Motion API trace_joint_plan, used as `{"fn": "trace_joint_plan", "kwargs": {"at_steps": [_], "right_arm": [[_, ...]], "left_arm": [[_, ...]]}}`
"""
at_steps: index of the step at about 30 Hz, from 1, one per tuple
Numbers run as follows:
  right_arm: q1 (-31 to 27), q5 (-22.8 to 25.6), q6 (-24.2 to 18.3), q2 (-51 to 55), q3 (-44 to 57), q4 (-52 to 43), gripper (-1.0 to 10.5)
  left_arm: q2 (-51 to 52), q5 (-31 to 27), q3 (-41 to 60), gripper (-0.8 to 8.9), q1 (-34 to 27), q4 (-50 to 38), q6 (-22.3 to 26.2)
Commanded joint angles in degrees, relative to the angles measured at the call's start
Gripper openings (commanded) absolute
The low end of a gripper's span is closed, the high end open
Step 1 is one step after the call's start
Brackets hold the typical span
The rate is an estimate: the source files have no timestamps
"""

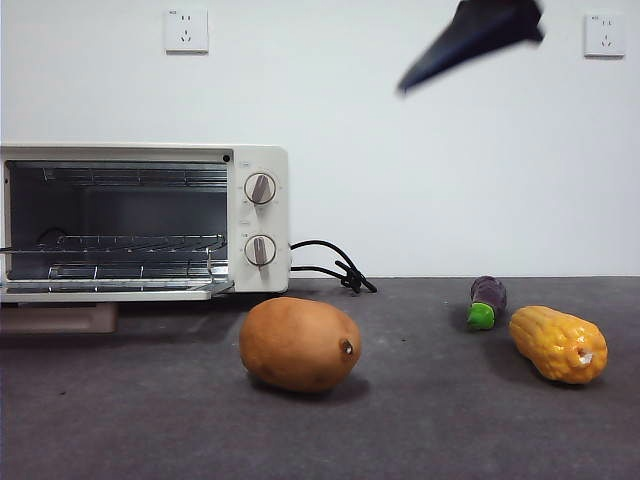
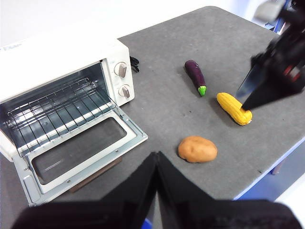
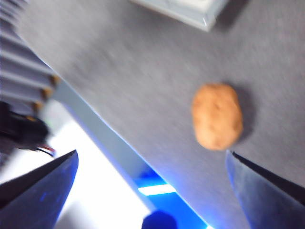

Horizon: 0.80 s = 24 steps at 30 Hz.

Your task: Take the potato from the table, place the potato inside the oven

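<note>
The orange-brown potato lies on the grey table in front of the oven's knob panel, its dark hole facing right. The cream oven stands at the left with its door folded down and its racks bare. My right gripper hangs high over the right side, open and empty. Its blurred wrist view shows the potato on the table below, between the wide-apart jaws of the right gripper. My left gripper is shut and empty, high above the near table edge, with the potato and oven below.
A purple eggplant and a yellow corn cob lie at the right, beneath the right arm. The oven's black cord trails behind the potato. A brown block sits under the open door. The table edge runs close to the potato.
</note>
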<state>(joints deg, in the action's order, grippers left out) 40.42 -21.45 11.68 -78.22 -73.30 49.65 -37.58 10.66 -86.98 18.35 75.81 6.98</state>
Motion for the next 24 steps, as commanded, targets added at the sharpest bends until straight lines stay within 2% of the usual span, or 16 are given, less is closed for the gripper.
{"fn": "trace_joint_plan", "kwargs": {"at_steps": [1, 8, 19, 24], "right_arm": [[1.6, 4.4, -2.7, -4.2, -0.8, 0.3, 6.4], [3.5, 11.4, -5.2, -13.3, -5.3, 2.2, 6.4], [4.7, 14.3, -9.0, -28.3, -14.2, 4.1, 6.4], [6.7, 18.7, -11.8, -33.9, -14.2, 3.2, 6.4]], "left_arm": [[0.3, -0.2, 0.3, -0.05, 0.1, -0.3, 0.7], [0.2, 0.3, 0.3, -0.05, 0.1, -0.2, -1.3], [0.5, 0.3, 0.3, -0.05, 0.1, -0.2, -2.8], [1.1, 0.3, 0.4, -0.05, 0.1, -0.2, -3.0]]}}
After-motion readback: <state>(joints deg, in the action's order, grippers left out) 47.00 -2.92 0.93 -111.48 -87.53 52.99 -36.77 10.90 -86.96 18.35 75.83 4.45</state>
